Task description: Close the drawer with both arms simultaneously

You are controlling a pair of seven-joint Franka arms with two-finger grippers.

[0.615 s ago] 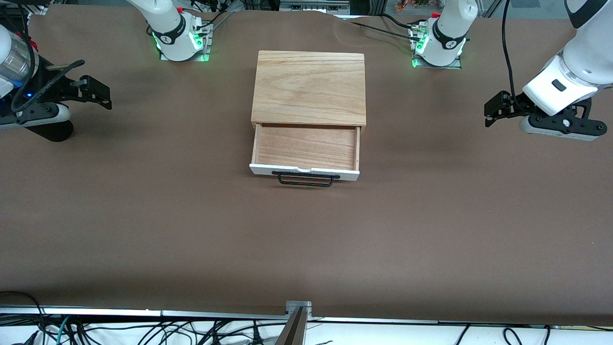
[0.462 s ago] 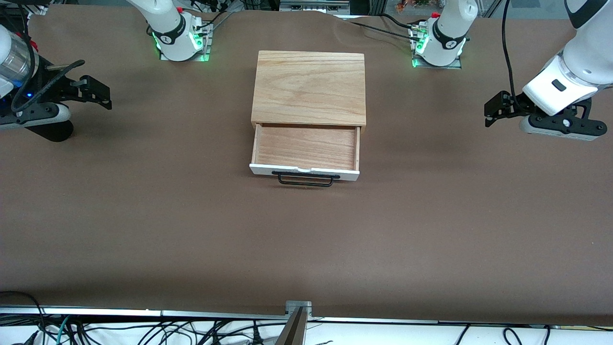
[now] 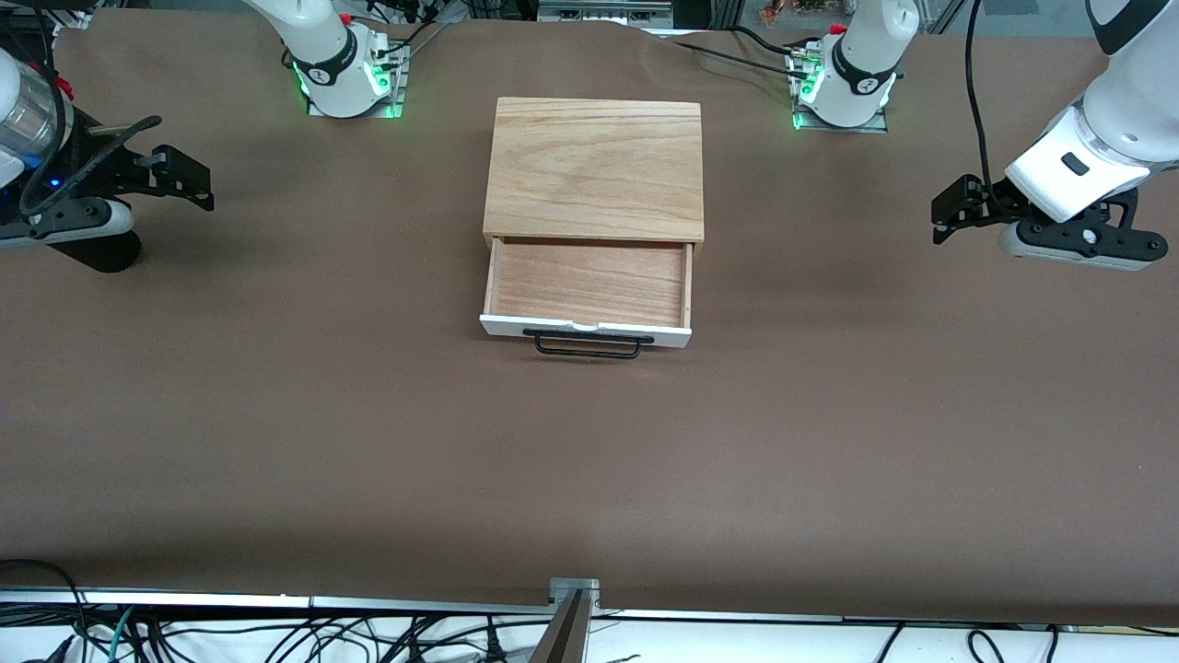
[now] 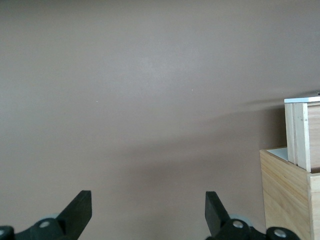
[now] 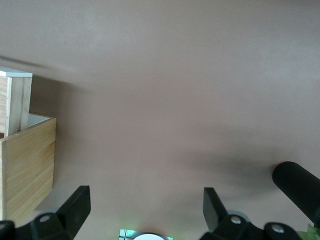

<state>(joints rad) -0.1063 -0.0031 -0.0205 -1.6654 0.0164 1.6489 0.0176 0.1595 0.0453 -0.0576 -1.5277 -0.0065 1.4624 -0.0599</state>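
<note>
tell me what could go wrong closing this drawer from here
1. The left tool and right tool hang open over bare table at opposite ends, away from the drawer. Uneven arrival could push one corner of the white front panel first and jam the drawer crooked.
2. The wooden box looks unfastened, so a hard push might slide it toward the bases.
3. A finger could snag the black handle.

Left pincer (image 4: 148, 210) spread wide, wooden box (image 4: 289, 192) apparently nearby.
</note>
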